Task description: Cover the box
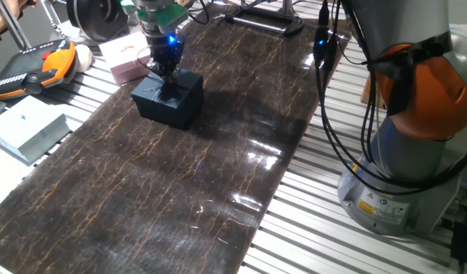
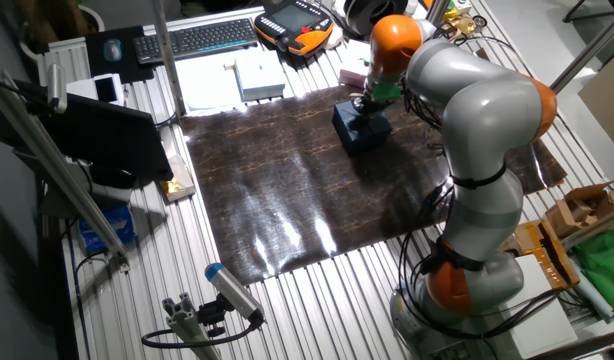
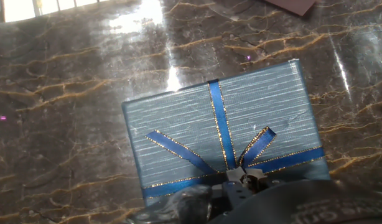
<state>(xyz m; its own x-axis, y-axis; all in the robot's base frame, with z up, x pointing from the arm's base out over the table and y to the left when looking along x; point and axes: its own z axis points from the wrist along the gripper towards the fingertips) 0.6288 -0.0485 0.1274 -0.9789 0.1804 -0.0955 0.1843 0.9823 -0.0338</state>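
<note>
The box [image 1: 169,97] sits on the dark marbled mat [image 1: 165,175] that covers the middle of the bench [image 1: 309,221], near the mat's far end and close to the edge where a pale pink box [image 1: 127,57] rests. A flat navy lid [image 3: 225,134] with a blue, gold-edged ribbon lies on top of the box, covering it. The gripper [image 1: 165,70] stands directly above, its tip down at the ribbon bow [image 3: 244,168] on the lid. Its fingers are clamped on the bow. A white flat box [image 1: 28,125] and an orange-and-black teach pendant [image 1: 32,65] lie off the mat by the same bench edge.
</note>
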